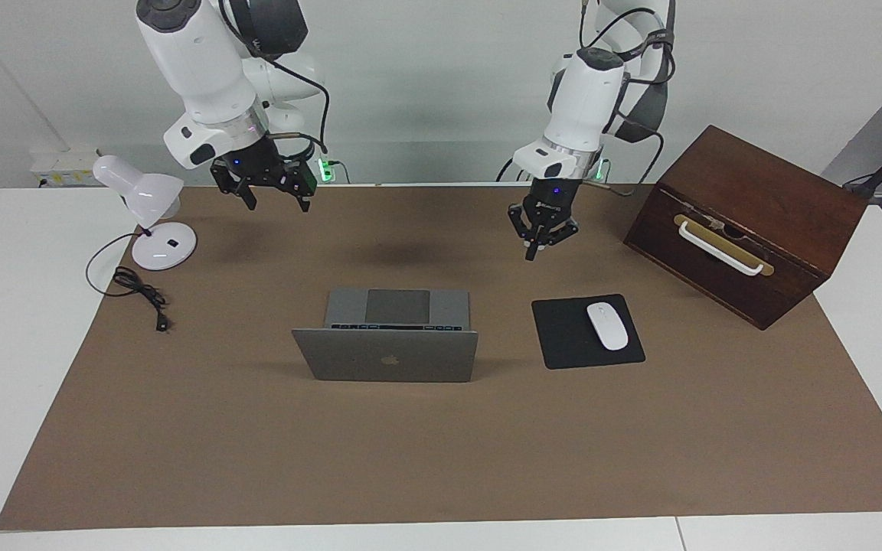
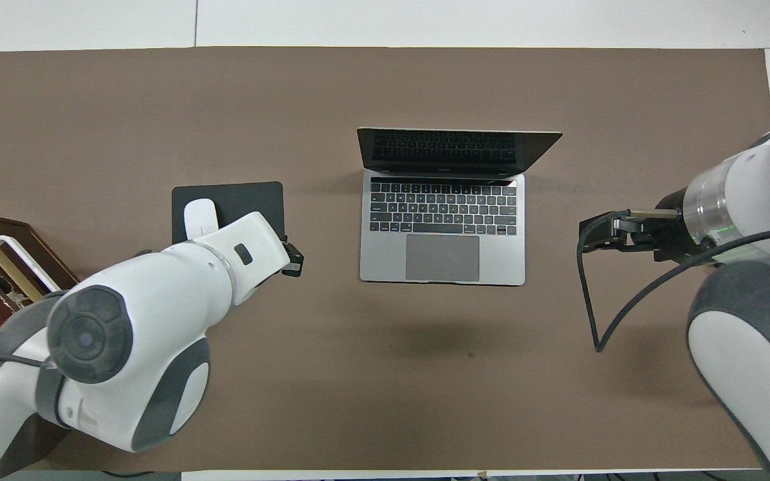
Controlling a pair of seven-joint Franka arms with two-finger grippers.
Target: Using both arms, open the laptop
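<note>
The silver-grey laptop (image 1: 387, 356) stands open in the middle of the brown mat, its lid upright with the apple logo facing away from the robots. Its keyboard deck and trackpad (image 2: 442, 257) face the robots. My left gripper (image 1: 542, 239) hangs in the air over the mat, between the laptop and the left arm's base, and it also shows in the overhead view (image 2: 293, 258) beside the mouse pad. My right gripper (image 1: 276, 197) is open and empty, up in the air over the mat toward the right arm's end (image 2: 600, 235). Neither gripper touches the laptop.
A black mouse pad (image 1: 563, 337) with a white mouse (image 1: 607, 325) lies beside the laptop toward the left arm's end. A dark wooden box (image 1: 747, 222) with a white handle stands at that end. A white desk lamp (image 1: 154, 222) and its cable (image 1: 142, 295) are at the right arm's end.
</note>
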